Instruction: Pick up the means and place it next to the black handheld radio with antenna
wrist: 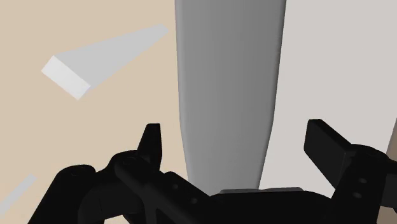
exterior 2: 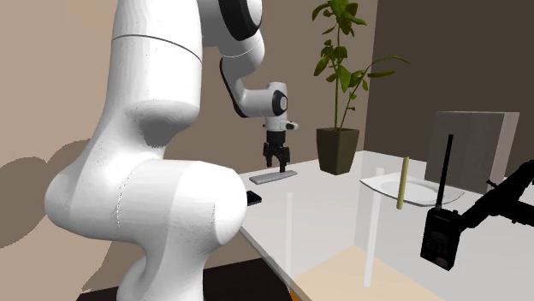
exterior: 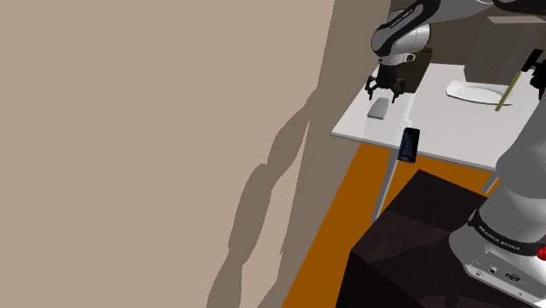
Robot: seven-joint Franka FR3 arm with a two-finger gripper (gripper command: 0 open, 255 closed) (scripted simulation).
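Hand pts straight down, low over the slab, fingers apart. In wrist view the slab runs lengthwise btwn them w/ a gap on each side, so not clasped. Can't tell if the tips touch the surface. Slab is flat, grey, long and thin, lying on the pale surface in the part nearest the beige wall, just by the dark pot w/ a green plant. Radio is black, upright, antenna up, at second ext view's lower right, well apart from slab. A black jointed shape sits just beside it; can't tell what it is. White plate lies further along the surface, away from the wall, w/ an olive stick standing in or by it, tilted in shoulder view. Grey box is behind the plate. Black phone lies at the surface edge nearest the stand, partly over the edge in shoulder view. White arm rises from the dark stand and bends over to the slab. Orange floor shows under the surface.
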